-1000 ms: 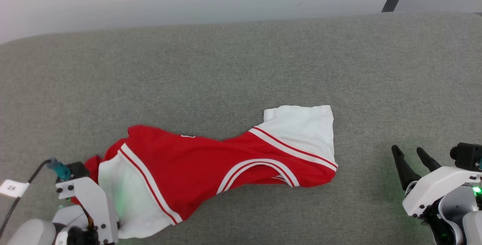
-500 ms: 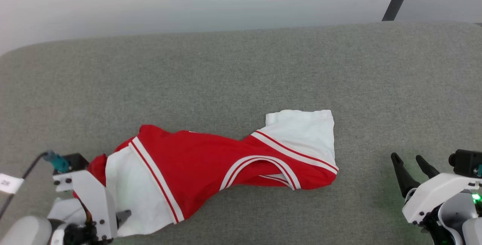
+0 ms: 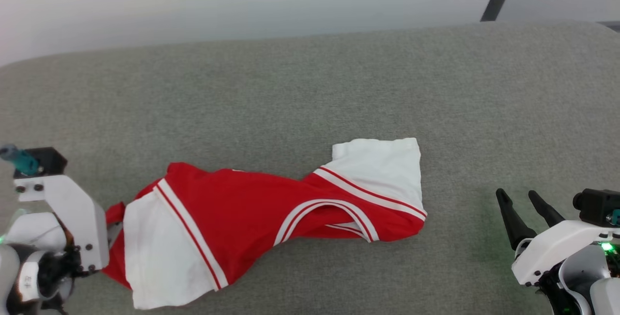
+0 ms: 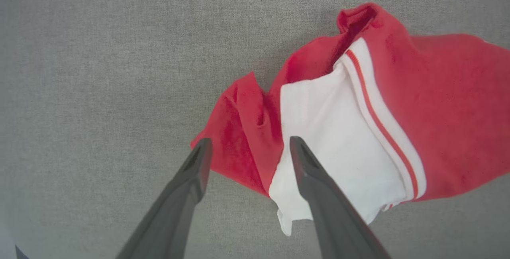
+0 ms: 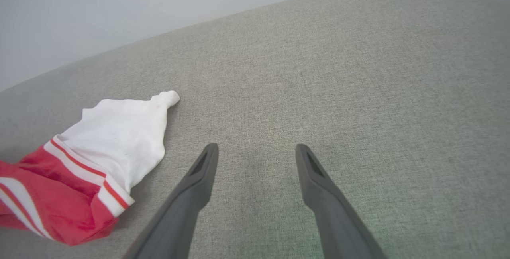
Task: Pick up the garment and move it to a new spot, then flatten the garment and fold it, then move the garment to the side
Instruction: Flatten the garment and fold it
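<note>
**Open and empty, ready to grab**

The left gripper (image 4: 250,141), down at the near left, is spread wide open and holds nothing. It hangs just over the near end of the red short-sleeved jersey shirt with white sleeves and striped trim (image 3: 232,218). The right gripper (image 3: 515,192) is wide open and empty too, well apart from the shirt. The shirt lies bunched and twisted on the grey woven cushion (image 3: 310,87). It looks light, soft and floppy, so it would sag when lifted. The two white sleeves look like good places to pinch. Farthest back is a pale wall (image 3: 242,0)
</note>
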